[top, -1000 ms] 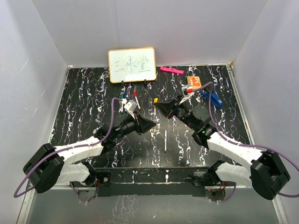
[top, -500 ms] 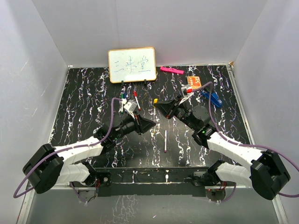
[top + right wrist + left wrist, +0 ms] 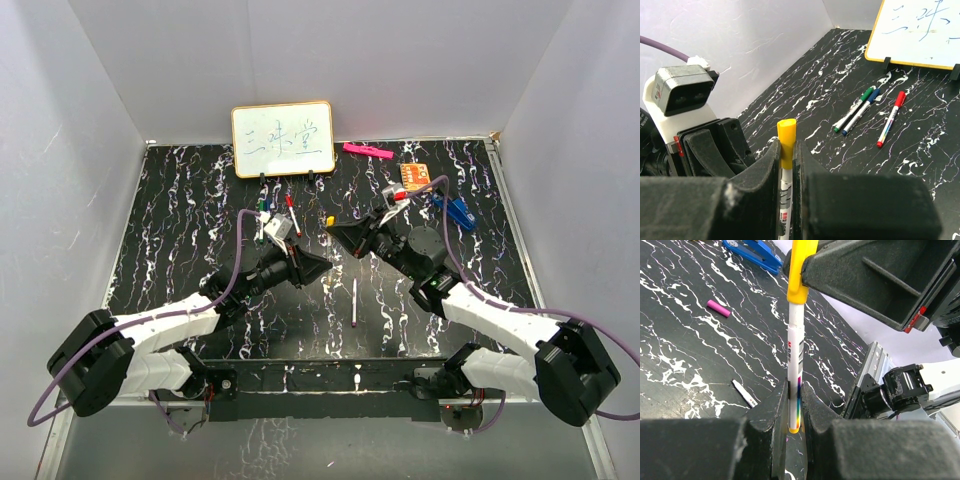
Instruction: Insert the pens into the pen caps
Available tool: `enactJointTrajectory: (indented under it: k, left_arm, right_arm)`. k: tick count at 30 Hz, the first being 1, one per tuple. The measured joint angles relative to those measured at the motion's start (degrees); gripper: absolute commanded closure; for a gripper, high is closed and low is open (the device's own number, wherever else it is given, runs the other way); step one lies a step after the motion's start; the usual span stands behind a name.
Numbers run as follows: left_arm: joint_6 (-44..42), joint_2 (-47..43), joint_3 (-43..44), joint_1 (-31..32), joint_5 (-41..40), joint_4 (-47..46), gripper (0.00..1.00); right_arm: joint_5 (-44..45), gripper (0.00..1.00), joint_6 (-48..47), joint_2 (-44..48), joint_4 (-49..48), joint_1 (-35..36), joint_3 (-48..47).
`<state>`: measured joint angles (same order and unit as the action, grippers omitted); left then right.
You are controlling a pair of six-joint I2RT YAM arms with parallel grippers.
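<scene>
Out in front of the whiteboard [image 3: 283, 139], the left gripper [image 3: 794, 402] is clenched on the lower end of a white pen [image 3: 795, 340]; the right gripper [image 3: 786, 150] pinches the yellow cap [image 3: 786, 131] over that pen's other end; how deep the tip sits inside cannot be told; in the top view the barrel shows faintly between the grippers. Three capped pens [image 3: 862, 112] lie just before the whiteboard; a pink cap [image 3: 719, 308] and another pen [image 3: 354, 303] lie farther from it.

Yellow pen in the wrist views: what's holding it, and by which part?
The left gripper pinches the pen near its tail end. The right gripper clamps the yellow cap at the pen's other end.
</scene>
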<state>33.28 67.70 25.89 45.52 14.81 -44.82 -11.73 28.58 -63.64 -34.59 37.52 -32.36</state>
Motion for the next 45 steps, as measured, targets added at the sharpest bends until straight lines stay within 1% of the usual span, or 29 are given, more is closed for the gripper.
enactJointTrajectory:
  k: [7,18,26,33,45]
  left_arm:
    - [-0.33,0.0,1.09,0.0,-0.66,1.99,1.0]
    - [-3.08,0.04,5.95,-0.2,-1.77,8.13,1.0]
    - [-4.76,0.02,6.51,-1.14,-1.92,10.58,1.0]
    - [-5.33,0.02,7.67,-2.27,-1.86,11.04,1.0]
    - [-5.4,0.2,8.81,-4.13,-1.53,10.58,1.0]
  right_arm:
    - [-0.63,1.0,-0.63,-0.28,1.14,0.04,-0.55]
    - [-2.4,1.0,-3.3,-1.73,4.85,0.02,-3.96]
    - [-2.29,1.0,-4.48,-1.73,6.32,0.0,-3.98]
    - [-1.01,1.0,-4.98,-2.49,7.28,0.07,-5.77]
    - [5.2,1.0,-5.92,-3.39,5.05,2.56,-5.79]
